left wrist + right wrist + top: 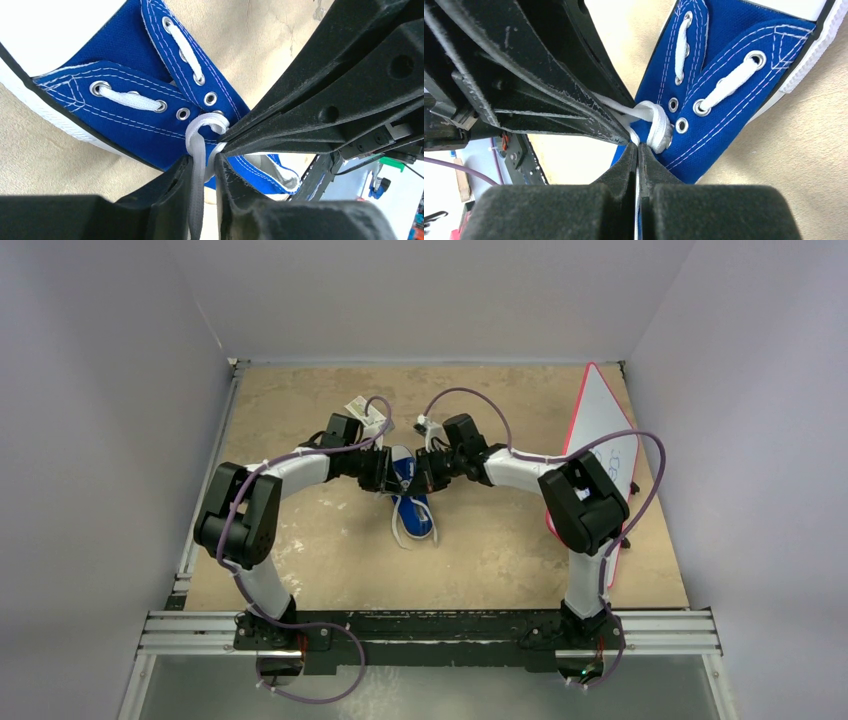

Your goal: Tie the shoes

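The blue canvas shoe [414, 508] with a white sole lies in the middle of the tan table, toe away from the arms' bases. Both grippers meet over its laced top. My left gripper [205, 165] stands narrowly open. A white lace [196, 195] runs down between its fingers, along the left finger, with a gap on the right. Just above the tips sits a small lace knot [206, 124] by the upper eyelets. My right gripper [638, 148] is shut on a thin white lace strand [637, 200], right next to the knot [657, 128]. A loose lace trails beside the shoe.
A white board with a red edge [600, 435] leans at the right side of the table. A small white tagged object [362, 410] lies behind the left arm. Grey walls enclose the table. A metal rail [430, 632] runs along the near edge.
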